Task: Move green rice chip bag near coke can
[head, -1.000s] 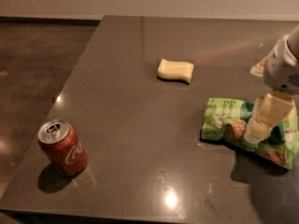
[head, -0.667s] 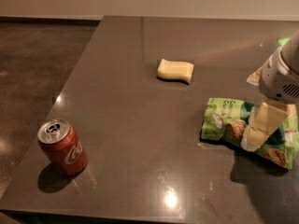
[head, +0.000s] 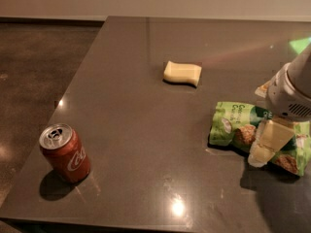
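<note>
Since a second ago the gripper (head: 266,144) has dropped lower and slid slightly left, and now sits on the green rice chip bag (head: 233,125). The bag, the coke can (head: 65,152) and the sponge (head: 182,73) lie where they did. The bag lies flat by the right edge of the tabletop (head: 146,130), well apart from the can, which stands upright at the front left corner. White script curls across the can's red side. The white lettering on the bag's dark band is too blurred to read. The gripper covers the bag's middle, and whether it is spread or closed cannot be told. A small pale packet (head: 262,89) peeks from behind the arm.
</note>
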`<state>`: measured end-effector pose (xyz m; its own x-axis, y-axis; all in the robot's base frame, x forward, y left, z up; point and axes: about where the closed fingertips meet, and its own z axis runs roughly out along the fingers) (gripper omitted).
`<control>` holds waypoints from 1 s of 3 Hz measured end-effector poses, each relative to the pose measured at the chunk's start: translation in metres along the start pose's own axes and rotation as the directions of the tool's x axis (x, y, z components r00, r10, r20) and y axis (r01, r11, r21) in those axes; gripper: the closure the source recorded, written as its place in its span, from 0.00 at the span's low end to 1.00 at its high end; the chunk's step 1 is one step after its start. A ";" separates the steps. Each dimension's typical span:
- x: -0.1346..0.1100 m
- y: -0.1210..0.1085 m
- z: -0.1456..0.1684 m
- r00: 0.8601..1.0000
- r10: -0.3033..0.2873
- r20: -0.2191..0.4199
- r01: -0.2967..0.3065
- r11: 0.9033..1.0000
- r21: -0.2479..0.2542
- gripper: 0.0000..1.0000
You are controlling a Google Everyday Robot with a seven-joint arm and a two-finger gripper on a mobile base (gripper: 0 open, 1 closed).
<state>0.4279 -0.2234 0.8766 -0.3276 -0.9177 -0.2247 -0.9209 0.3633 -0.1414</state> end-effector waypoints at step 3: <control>0.000 -0.008 0.007 0.999 0.014 -0.046 -0.013 1.000 0.022 0.65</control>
<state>0.4363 -0.2249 0.8710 -0.3494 -0.9190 -0.1824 -0.9117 0.3784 -0.1602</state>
